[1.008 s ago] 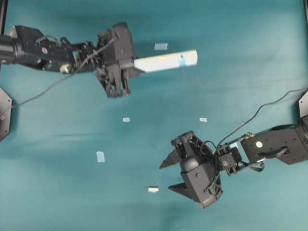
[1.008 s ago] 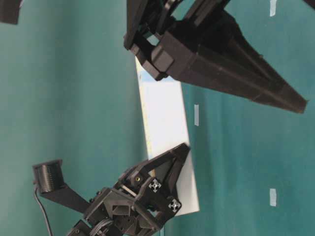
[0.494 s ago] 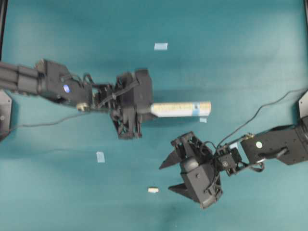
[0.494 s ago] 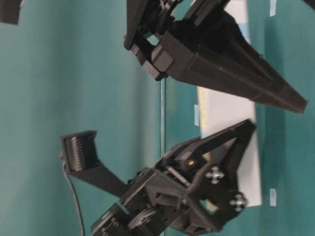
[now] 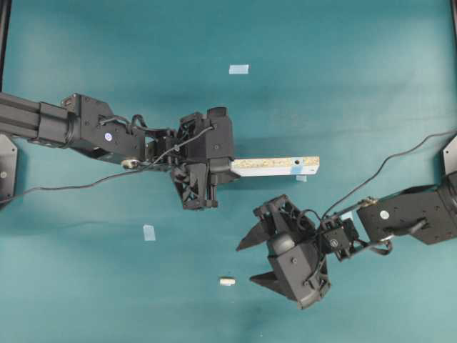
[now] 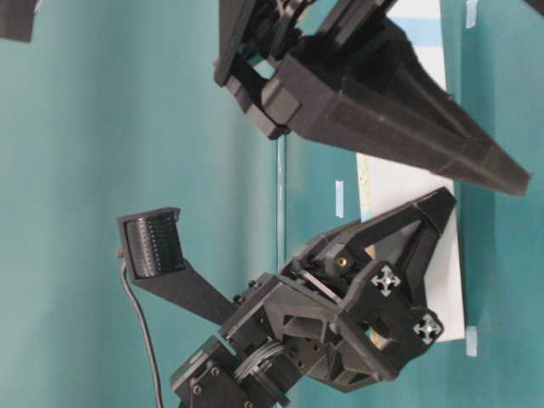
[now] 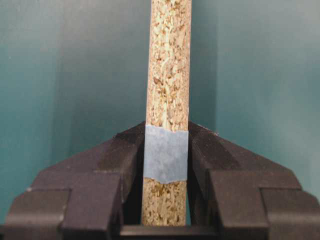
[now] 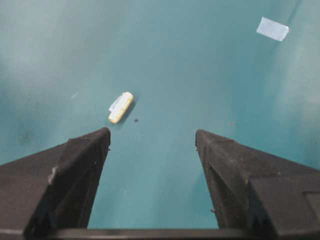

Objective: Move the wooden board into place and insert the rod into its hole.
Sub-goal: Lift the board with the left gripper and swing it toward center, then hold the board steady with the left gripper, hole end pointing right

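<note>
Board: the wooden board is lying level near the middle of the table in the overhead view, turned so that its speckled edge is facing up; its left end is sitting between the jaws of the left gripper.
Board edge: in the left wrist view the chipboard edge is running straight away from the camera, and a light blue patch is crossing it just where the fingers are pressing.
Hole: the hole is showing as a small dark dot near the right end of the board, beside blue tape.
Left gripper: the left gripper is clenching the board from both sides.
Rod: the rod is lying flat on the table, near the lower middle, well apart from the board.
Right gripper: the right gripper is holding its jaws spread wide, grasping nothing, with the rod just to its left.
Table: the teal table is carrying some small pale blue tape squares.
</note>
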Robot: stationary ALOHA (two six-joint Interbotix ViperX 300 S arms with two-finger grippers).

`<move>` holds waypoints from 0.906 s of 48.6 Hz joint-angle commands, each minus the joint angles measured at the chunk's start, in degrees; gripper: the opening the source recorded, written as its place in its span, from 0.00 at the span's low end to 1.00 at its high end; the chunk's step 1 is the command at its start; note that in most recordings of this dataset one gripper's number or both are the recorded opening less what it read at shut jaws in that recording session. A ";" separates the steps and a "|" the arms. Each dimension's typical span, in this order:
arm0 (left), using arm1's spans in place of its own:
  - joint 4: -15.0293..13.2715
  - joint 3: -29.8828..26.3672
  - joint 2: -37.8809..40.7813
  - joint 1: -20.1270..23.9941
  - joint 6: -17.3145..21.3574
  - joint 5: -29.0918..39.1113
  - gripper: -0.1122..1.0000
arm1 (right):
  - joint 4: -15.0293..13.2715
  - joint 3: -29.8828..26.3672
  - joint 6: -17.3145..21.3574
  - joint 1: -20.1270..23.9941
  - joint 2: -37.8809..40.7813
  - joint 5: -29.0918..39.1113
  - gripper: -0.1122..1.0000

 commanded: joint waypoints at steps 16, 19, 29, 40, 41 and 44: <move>-0.09 1.58 -0.79 0.88 -1.23 -0.70 0.29 | -0.18 -1.14 0.00 0.09 -0.70 -0.26 0.82; -0.09 1.49 -0.79 1.05 -0.88 -0.97 0.29 | -0.09 -1.14 0.00 0.09 -0.70 -0.26 0.82; -0.09 1.41 -0.79 1.05 -0.88 -2.20 0.29 | -0.09 -1.23 0.00 0.09 -0.70 0.26 0.82; 0.00 1.23 -1.41 0.88 -0.88 -1.23 0.29 | -0.09 -1.05 0.00 0.09 -0.70 0.79 0.82; -0.09 1.23 -1.49 0.88 -0.88 -0.97 0.29 | -0.09 -1.05 0.00 0.00 -0.70 0.79 0.82; -0.09 1.23 -1.67 0.88 -0.79 -0.26 0.29 | -0.18 -1.05 0.00 0.09 -0.70 0.70 0.82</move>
